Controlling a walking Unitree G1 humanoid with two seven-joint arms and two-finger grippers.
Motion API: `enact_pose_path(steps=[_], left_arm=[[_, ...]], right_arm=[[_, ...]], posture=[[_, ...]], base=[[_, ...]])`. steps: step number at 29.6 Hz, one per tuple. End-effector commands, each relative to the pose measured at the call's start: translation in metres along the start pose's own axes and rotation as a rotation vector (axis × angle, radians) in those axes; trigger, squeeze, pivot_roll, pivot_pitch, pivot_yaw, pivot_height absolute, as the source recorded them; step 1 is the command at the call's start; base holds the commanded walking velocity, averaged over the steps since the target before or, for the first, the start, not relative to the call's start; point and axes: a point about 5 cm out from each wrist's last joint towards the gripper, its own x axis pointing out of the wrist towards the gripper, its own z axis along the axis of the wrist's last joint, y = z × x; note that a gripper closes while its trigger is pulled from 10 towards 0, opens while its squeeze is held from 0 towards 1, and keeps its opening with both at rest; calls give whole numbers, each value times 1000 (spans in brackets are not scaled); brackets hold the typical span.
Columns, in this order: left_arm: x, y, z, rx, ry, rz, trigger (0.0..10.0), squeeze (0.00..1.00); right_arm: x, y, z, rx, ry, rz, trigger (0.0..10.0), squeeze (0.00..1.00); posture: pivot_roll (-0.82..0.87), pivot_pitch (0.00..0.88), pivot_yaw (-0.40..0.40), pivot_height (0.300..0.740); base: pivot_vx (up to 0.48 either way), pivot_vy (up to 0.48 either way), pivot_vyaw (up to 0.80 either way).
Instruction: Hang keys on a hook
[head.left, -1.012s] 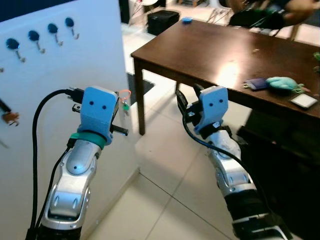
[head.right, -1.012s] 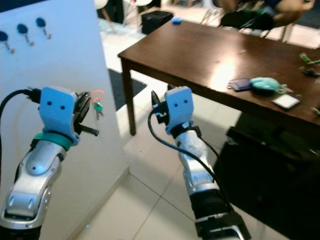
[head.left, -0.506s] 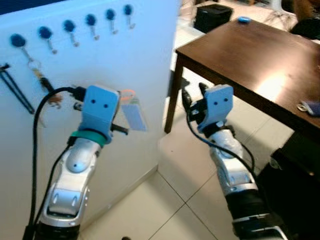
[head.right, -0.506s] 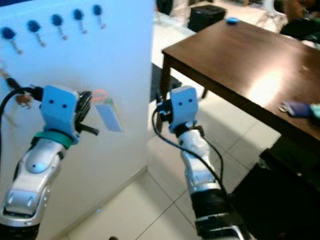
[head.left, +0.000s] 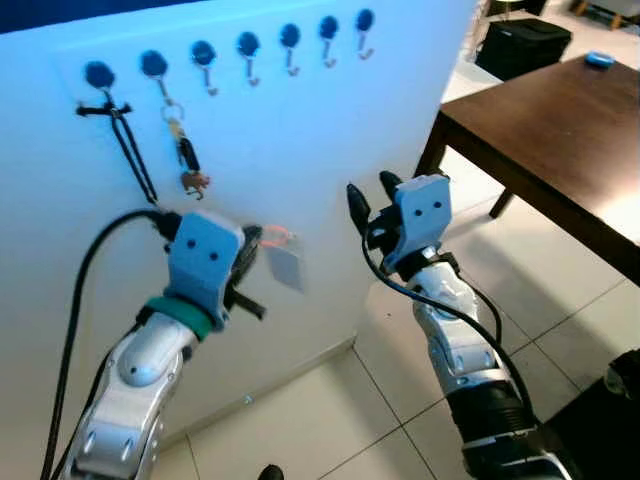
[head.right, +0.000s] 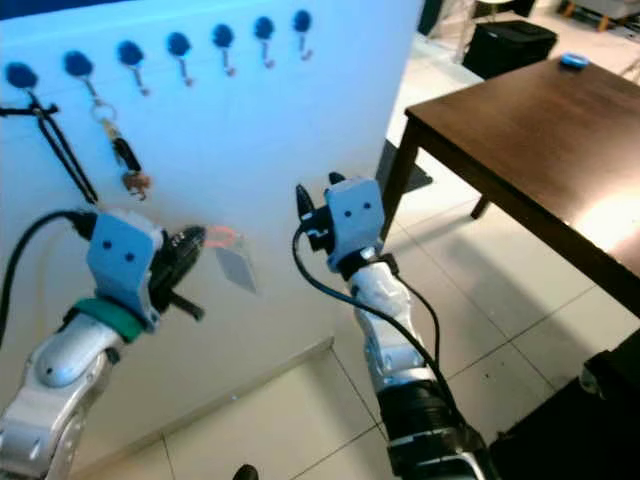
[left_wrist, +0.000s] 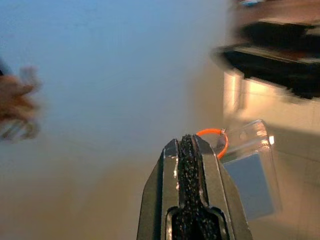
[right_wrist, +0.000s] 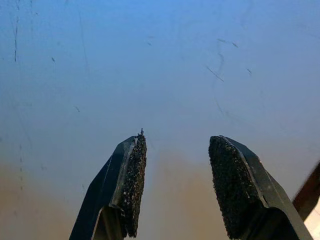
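L fingers pinch key ring (near board edge).

A white wall panel runs from 9 o'clock to 1 o'clock, washed in bluish light. A dark band edges its top. A pale tiled floor with thin dark grout lines spreads from 6 o'clock to 3 o'clock. A dark brown wooden table stands at 2 o'clock, its top catching a bright glare near the right edge. A black box sits on the floor at 1 o'clock, behind the table.
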Motion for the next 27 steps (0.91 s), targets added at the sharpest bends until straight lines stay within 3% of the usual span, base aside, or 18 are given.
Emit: enact_pose_path(steps=[1, 8, 16, 21, 27], left_arm=[[-4, -5, 4, -7, -6, -16, 10000, 0], [-6, -9, 13, -10, -39, 38, 10000, 0], [-7, -1, 38, -2, -117, 58, 10000, 0], [-11, 8, 65, 7, -201, -41, 10000, 0], [-11, 9, 82, 12, -241, -117, 10000, 0]], right_arm=[[-4, 0, -7, 11, 29, -3, 10000, 0], [-6, -2, -5, 8, 26, -2, 10000, 0], [-6, -2, -5, 14, 26, 18, 10000, 0], [-13, 17, 0, 102, -3, 182, 10000, 0], [-24, 25, 16, 67, -84, 257, 10000, 0]], posture=[[-40, 48, 42, 740], [-48, 53, 38, 740], [-39, 55, 27, 740], [-31, 55, 22, 740], [-29, 59, 22, 740]], base=[[0, 0, 800], [0, 0, 800], [0, 0, 800], [0, 0, 144], [0, 0, 0]])
